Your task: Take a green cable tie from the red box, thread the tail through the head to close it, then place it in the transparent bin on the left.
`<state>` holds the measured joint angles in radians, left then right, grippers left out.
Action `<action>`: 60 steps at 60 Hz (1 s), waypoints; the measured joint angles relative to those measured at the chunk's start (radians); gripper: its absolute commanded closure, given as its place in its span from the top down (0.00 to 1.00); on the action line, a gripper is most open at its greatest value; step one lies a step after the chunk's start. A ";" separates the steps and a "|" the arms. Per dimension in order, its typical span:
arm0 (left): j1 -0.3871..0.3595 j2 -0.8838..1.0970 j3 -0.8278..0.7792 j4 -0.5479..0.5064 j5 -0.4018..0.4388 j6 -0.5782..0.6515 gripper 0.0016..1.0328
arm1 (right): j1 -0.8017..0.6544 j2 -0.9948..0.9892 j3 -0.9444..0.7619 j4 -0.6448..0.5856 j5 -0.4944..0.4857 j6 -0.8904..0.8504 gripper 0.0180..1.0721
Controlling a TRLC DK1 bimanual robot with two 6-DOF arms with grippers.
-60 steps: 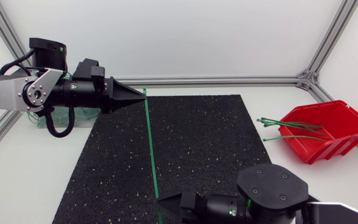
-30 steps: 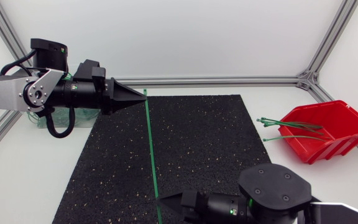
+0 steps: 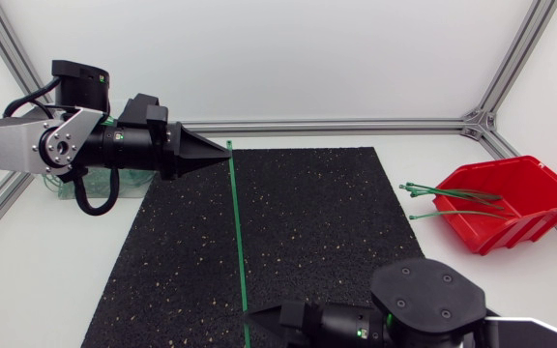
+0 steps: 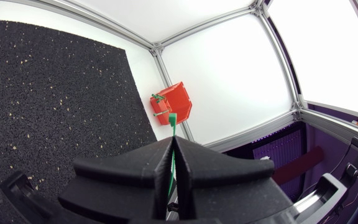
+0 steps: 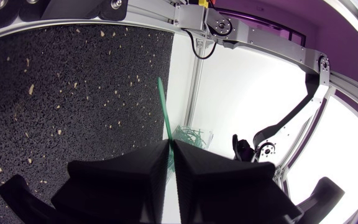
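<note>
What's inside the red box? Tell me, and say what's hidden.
The red box holds a few green cable ties, their ends sticking out over its open front toward the mat. How many lie deeper cannot be seen; its walls hide the bottom.

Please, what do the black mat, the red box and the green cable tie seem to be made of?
The black mat looks like matte rubber granulate: grainy, with pale flecks. The red box is likely moulded plastic: smooth, slightly glossy, uniform colour. The green cable tie is probably nylon or similar plastic: a thin, evenly coloured strip.
</note>
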<state>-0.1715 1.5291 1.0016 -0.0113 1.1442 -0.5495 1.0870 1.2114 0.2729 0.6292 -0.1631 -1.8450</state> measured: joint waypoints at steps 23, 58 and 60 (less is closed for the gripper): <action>-0.021 -0.021 -0.008 0.005 0.000 0.027 0.04 | 0.003 -0.041 0.236 -0.460 -0.066 0.429 0.05; -0.108 -0.237 -0.214 0.174 -0.029 0.037 0.04 | -0.226 0.057 0.628 -1.218 -0.684 0.954 0.05; -0.117 -0.251 -0.225 0.185 -0.037 0.038 0.04 | -0.244 0.071 0.652 -1.257 -0.713 0.978 0.05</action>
<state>-0.2890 1.2785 0.7765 0.1738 1.1076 -0.5114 0.8429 1.2827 0.9249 -0.6273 -0.8757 -0.8665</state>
